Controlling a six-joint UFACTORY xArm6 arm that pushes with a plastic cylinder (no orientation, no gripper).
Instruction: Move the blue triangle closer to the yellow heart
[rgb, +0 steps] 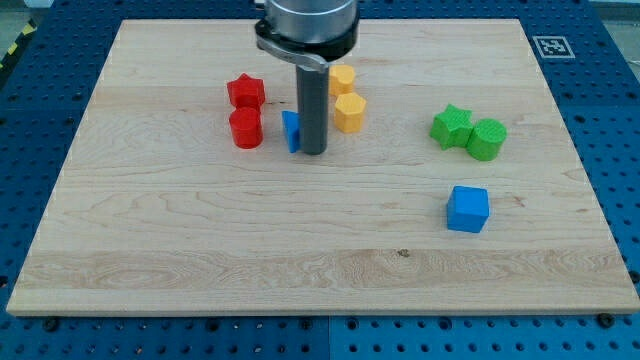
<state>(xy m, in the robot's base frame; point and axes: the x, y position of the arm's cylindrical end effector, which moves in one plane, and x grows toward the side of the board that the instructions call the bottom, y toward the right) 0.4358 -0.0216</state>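
The blue triangle (291, 131) stands on the wooden board (200, 230), mostly hidden behind my rod. My tip (313, 152) is right against the triangle's right side. Two yellow blocks stand just right of the rod: the upper one (343, 79) is partly hidden by the rod, and the lower one (349, 113) shows whole. The upper one is the heart. The lower yellow block is a short gap to the right of the triangle, with the rod between them.
A red star-like block (245, 92) and a red cylinder (245, 129) stand just left of the triangle. A green star-like block (452, 127) and a green cylinder (487, 139) sit at the right. A blue cube (467, 209) lies lower right.
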